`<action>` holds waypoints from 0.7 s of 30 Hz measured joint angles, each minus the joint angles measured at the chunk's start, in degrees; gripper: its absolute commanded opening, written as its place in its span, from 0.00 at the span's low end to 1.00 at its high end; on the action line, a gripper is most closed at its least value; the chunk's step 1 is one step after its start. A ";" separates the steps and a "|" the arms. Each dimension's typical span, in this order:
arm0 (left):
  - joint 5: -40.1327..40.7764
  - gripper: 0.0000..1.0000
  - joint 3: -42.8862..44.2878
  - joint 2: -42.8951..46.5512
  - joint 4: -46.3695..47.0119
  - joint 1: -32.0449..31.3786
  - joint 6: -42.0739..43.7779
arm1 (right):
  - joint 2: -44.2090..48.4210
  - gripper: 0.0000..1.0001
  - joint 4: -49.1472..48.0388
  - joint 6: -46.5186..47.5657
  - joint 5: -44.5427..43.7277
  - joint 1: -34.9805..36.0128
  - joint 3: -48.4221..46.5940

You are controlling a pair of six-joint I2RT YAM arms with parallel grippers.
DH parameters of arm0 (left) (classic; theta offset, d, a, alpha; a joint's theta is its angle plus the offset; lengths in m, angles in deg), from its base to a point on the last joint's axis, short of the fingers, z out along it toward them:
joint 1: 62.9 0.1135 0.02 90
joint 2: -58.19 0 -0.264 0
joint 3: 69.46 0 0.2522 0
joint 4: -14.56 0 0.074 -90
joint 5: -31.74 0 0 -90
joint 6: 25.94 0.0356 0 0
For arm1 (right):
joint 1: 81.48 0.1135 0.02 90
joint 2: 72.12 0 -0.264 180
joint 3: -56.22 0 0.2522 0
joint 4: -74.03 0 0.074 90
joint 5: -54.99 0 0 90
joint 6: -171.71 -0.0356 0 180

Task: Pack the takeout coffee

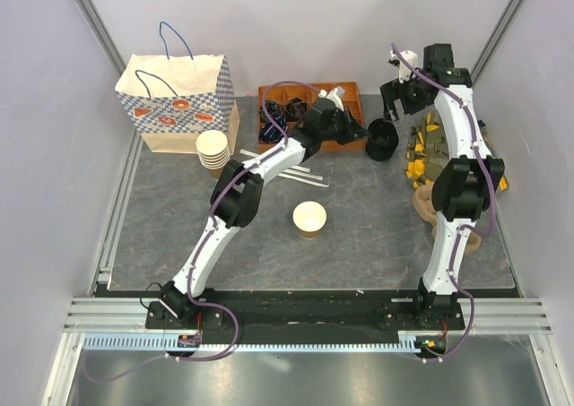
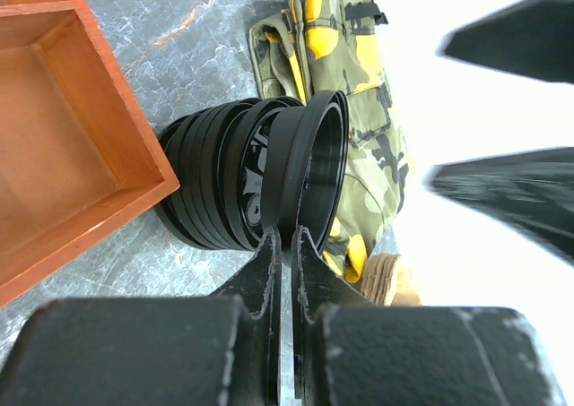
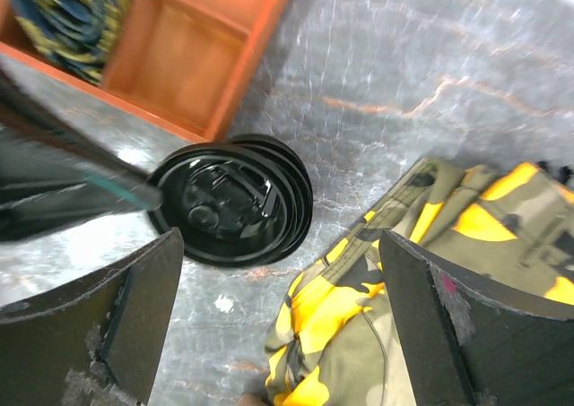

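Paper cup (image 1: pixel 309 219) stands well apart from left tool (image 2: pixel 287 245) pinching a lid (image 2: pixel 296 164).

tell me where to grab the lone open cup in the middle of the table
Probably by its tan side wall, below the rim, coming in level from the side. The paper cup stands upright with its mouth open and no lid, so a pinch on the thin rim could crush it. The right gripper is open and free.
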 measured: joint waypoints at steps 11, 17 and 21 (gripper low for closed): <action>-2.80 0.02 -12.35 18.53 -6.23 2.21 4.68 | 17.44 0.98 1.20 -9.01 8.63 -2.43 -0.76; -0.50 0.02 -20.68 41.20 -13.42 2.45 20.00 | 28.94 0.98 -1.51 -18.75 12.81 -5.68 -0.22; 5.01 0.02 -30.53 59.12 -15.06 1.20 37.05 | 36.44 0.98 -3.34 -23.87 15.15 -7.48 5.38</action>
